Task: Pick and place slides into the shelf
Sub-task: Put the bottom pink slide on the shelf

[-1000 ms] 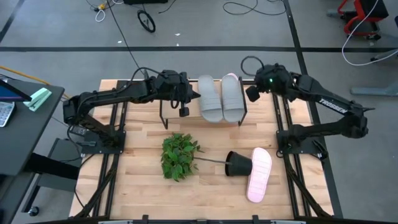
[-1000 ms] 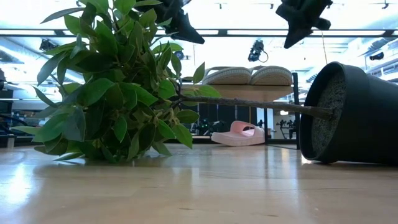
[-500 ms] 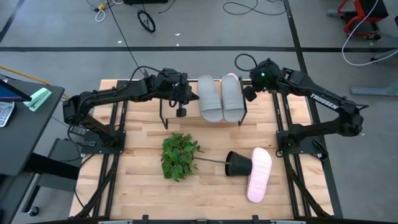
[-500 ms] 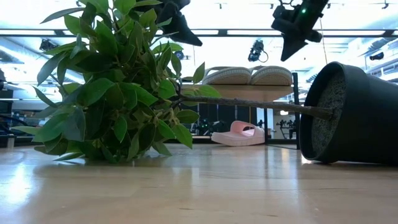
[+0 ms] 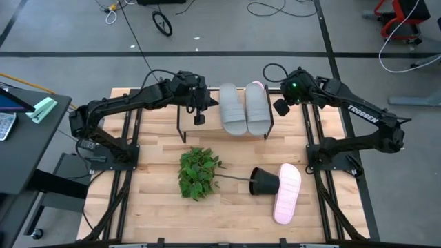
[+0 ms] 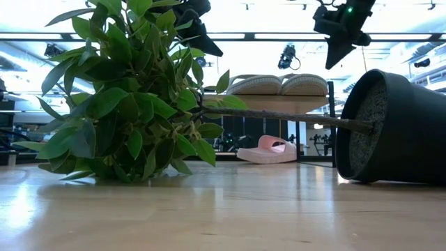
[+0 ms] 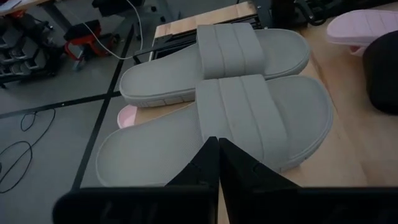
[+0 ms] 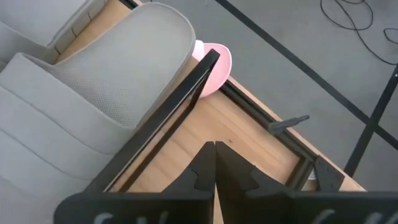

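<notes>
High view: both grippers, left (image 5: 199,118) & right (image 5: 280,107), pinched together, empty, flanking grey slides (image 5: 240,109) on shelf (image 5: 180,128).

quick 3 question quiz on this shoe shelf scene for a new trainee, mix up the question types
1. True or false: both grey slides lie side by side on top of the shelf.
2. Multiple choice: the pink slide on the tabletop lies next to A) the tipped black plant pot, B) the left gripper, C) the right gripper.
3. Fill in: in the low view, another pink slide lies ____ the shelf's board.

Key: 1 true; 2 A; 3 under. Both grippers are shut and empty, the left one hovering over the shelf's left part, the right one beside its right end.
</notes>
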### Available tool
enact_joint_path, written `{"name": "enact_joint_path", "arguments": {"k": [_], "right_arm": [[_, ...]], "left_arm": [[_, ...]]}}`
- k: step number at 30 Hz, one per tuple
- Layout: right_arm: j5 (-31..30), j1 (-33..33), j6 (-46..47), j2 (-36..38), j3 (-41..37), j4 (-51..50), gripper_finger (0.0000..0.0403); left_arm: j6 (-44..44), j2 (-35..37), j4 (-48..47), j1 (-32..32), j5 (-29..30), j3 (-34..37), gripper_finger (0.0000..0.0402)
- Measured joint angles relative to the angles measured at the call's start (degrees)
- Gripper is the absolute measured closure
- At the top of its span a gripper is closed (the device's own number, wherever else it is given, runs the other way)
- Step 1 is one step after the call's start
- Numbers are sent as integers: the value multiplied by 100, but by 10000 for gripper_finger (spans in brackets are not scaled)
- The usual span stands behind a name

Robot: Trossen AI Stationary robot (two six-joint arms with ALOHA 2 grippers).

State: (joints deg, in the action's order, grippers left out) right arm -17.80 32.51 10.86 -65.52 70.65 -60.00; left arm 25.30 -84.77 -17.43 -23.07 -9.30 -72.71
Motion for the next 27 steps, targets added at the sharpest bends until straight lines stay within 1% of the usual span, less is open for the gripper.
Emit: {"name": "enact_joint_path", "arguments": {"k": [5,7,10,14,16,21,27], "right_arm": [[91,-5,75,0,0,-158,390],[320,-44,269,0,0,-494,390],[585,-279,672,0,0,-1336,390],[967,-836,1357,23,0,-2444,390],[1195,-1141,1706,78,0,-2743,390],[1958,-1884,2470,258,0,-2824,390],[2052,-2850,3444,350,0,-2827,390]], "left_arm": [[-53,0,1,4,-12,0,377],[-63,0,-1,4,-17,0,375],[-59,0,-7,2,-15,0,377],[-57,0,-4,2,-15,0,385],[-55,0,-4,4,-15,-2,389],[-59,0,-15,24,-11,-2,386],[-44,0,-52,83,-12,-2,376]]}}
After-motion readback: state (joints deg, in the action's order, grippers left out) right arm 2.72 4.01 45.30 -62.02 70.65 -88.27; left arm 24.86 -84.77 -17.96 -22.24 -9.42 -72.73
